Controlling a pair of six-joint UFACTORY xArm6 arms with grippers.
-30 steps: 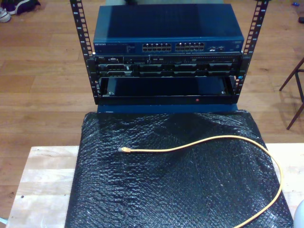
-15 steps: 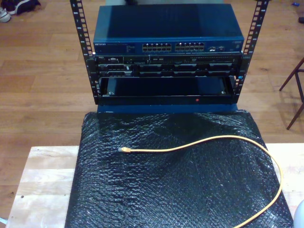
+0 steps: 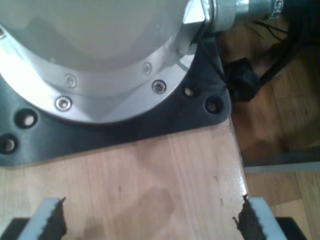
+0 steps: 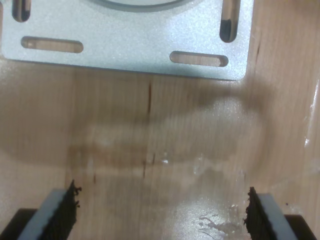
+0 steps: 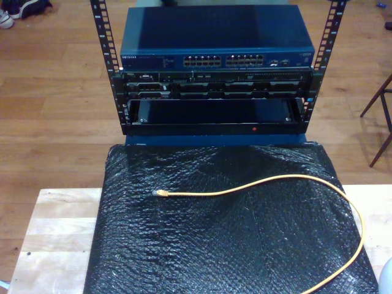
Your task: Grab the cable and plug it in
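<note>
The yellow-orange cable (image 5: 275, 179) lies loose on the black bubble-wrap mat (image 5: 202, 245), curving from the exterior view's lower right up and across to its small clear plug (image 5: 160, 193) at the mat's middle left. Beyond the mat a blue network switch (image 5: 217, 60) with two rows of ports sits in a black rack. My first gripper (image 3: 150, 220) is open over bare wood beside a robot base. My second gripper (image 4: 160, 212) is open over wood near a metal mounting plate. Nothing sits between either pair of fingers.
Black rack rails (image 5: 104, 49) stand at both sides of the switch, with darker panels and an open bay (image 5: 214, 113) below it. The wooden table (image 5: 55, 226) shows beside the mat. A chair leg (image 5: 383, 110) stands at the exterior view's right edge. Black arm cables (image 3: 265, 55) hang by the base.
</note>
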